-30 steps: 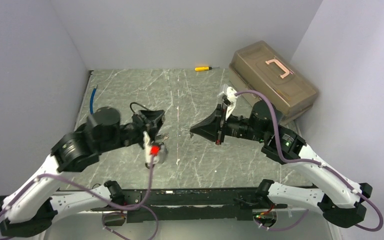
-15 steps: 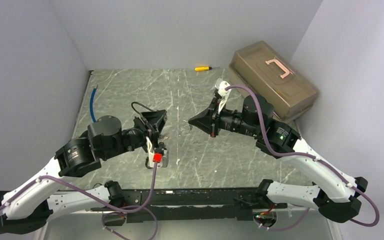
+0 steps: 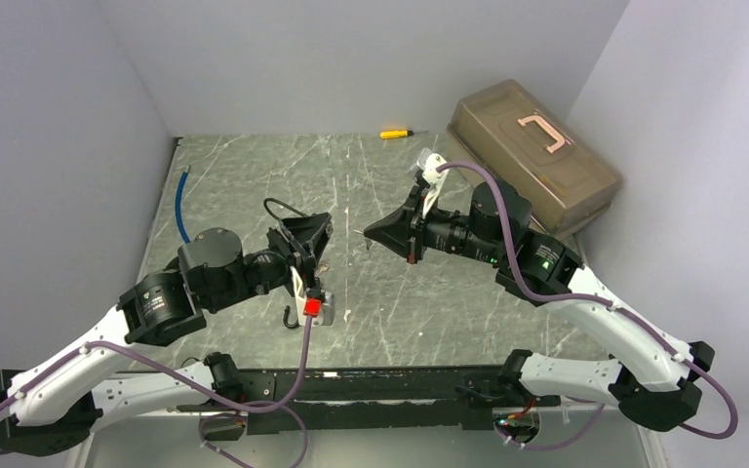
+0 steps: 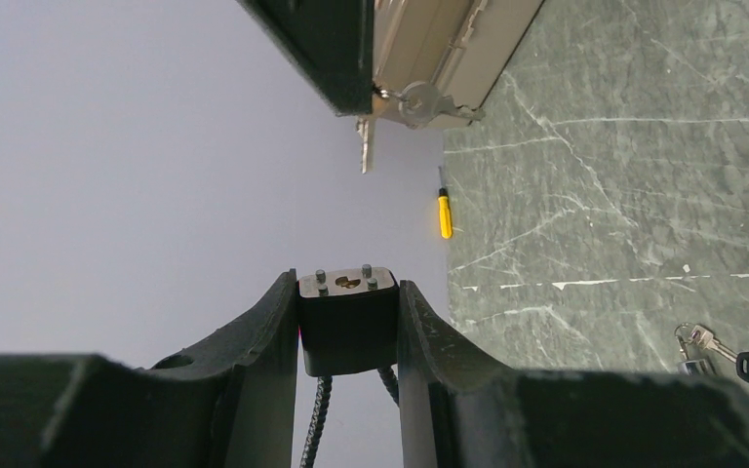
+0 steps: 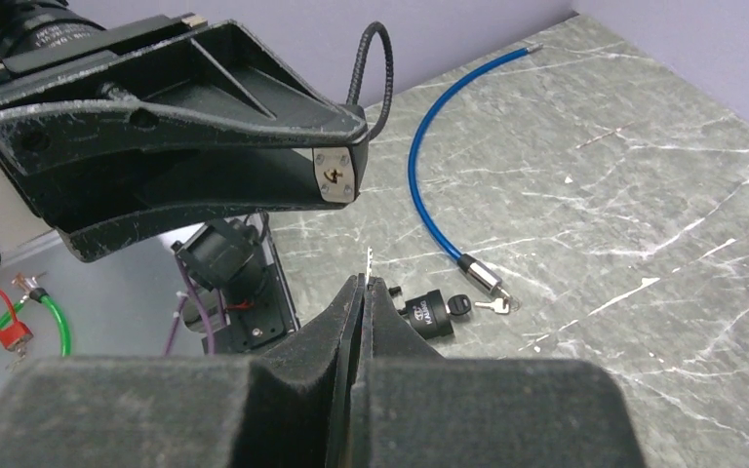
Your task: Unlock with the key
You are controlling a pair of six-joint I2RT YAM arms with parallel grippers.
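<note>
Facing lock (image 4: 348, 317) and key (image 4: 364, 151), apart

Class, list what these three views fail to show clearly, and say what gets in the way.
Key head: right wrist view, hidden between the right gripper's shut fingers.
Lock sides: left wrist view, covered by the left gripper's fingers.
Loose lock: left wrist view, cut off by the right edge.
Key: top view, too small.

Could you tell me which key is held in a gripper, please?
The silver key pinched in the shut right gripper; another key hangs with it, and one lies on the table by the blue cable.
</note>
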